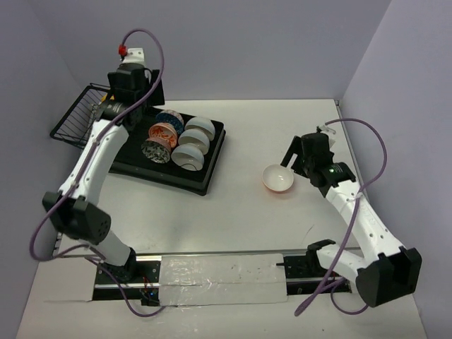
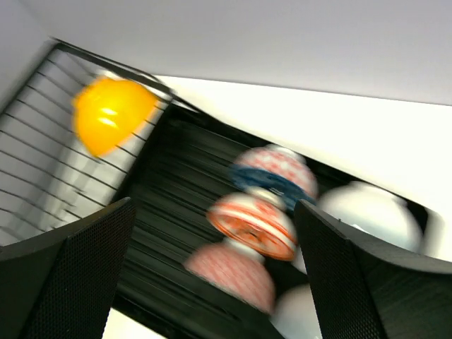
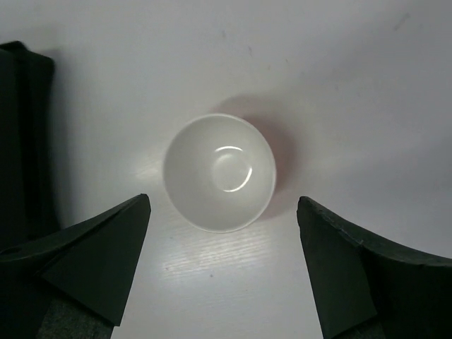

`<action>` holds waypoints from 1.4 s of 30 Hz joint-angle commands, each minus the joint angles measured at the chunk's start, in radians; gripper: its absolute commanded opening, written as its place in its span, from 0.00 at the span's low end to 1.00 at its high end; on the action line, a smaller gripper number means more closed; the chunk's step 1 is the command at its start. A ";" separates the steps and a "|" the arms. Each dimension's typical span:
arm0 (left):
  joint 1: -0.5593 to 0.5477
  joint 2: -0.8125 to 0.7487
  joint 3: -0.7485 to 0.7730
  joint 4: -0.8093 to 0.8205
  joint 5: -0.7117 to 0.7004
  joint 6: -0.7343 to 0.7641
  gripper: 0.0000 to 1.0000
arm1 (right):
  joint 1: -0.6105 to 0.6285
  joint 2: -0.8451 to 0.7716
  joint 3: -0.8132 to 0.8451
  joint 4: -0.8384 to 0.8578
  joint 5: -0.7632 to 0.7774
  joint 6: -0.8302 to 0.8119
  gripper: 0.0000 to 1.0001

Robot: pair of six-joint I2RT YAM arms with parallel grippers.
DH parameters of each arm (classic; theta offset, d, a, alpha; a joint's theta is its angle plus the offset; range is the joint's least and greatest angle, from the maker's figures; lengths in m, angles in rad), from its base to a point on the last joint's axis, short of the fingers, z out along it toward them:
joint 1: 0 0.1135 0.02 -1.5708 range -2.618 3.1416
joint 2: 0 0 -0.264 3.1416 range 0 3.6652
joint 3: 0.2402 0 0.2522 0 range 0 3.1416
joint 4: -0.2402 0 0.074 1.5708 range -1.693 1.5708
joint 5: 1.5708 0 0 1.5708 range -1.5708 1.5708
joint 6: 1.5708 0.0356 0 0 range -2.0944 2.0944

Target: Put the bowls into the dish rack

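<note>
The black dish rack (image 1: 210,168) lies at the back left, with its wire basket (image 1: 74,120) at its far left end. Several bowls stand on edge in it: blue-patterned (image 1: 169,120), orange-patterned (image 1: 162,134), grey-patterned (image 1: 153,150), and white ones (image 1: 192,140). My left gripper (image 1: 138,88) hovers open and empty above the rack's far end. Its blurred wrist view shows the gripper (image 2: 215,205), a yellow bowl (image 2: 109,113) in the basket (image 2: 35,162) and patterned bowls (image 2: 254,222) below. One orange bowl (image 1: 278,179), white inside (image 3: 219,171), sits upright on the table. My right gripper (image 3: 222,200) (image 1: 300,159) is open just above it.
The white table (image 1: 247,233) is walled at the back and on both sides. A taped metal rail (image 1: 219,279) with the arm bases runs along the near edge. The rack's edge (image 3: 25,141) shows at the left of the right wrist view.
</note>
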 commanded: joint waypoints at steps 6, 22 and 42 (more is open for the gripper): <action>0.000 -0.273 -0.288 0.025 0.391 -0.257 0.99 | -0.084 0.134 -0.066 -0.053 -0.039 0.116 0.84; 0.000 -0.522 -0.585 0.065 0.583 -0.358 0.99 | -0.110 0.343 -0.185 0.212 -0.051 0.167 0.50; -0.268 -0.395 -0.521 0.098 0.531 -0.548 0.99 | -0.001 0.134 -0.144 0.169 0.079 0.120 0.00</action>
